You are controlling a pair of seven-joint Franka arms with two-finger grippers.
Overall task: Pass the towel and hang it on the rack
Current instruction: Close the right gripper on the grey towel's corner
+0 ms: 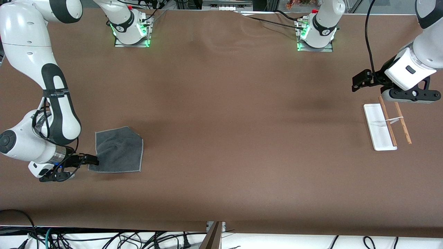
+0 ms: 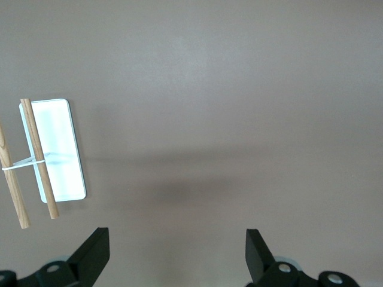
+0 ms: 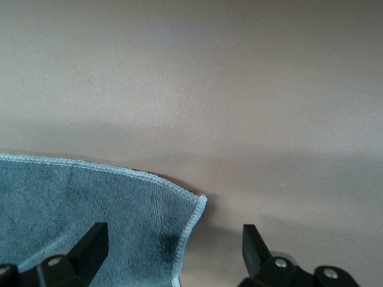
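Note:
The dark grey towel [image 1: 119,150] lies flat, slightly rumpled, on the brown table toward the right arm's end. My right gripper [image 1: 92,160] is low at one towel corner. In the right wrist view the towel [image 3: 90,203] shows its stitched edge between my open right gripper [image 3: 173,248], whose fingers hold nothing. The rack [image 1: 379,127], with a white base and two wooden rods [image 1: 403,123], stands toward the left arm's end. My left gripper [image 1: 358,81] hangs open and empty above the table beside the rack. The left wrist view shows the rack [image 2: 57,149] off to one side of the left gripper [image 2: 176,251].
The brown table surface [image 1: 225,138] stretches wide between towel and rack. Both arm bases [image 1: 131,31] stand along the table edge farthest from the front camera. Cables [image 1: 104,238] lie below the table's near edge.

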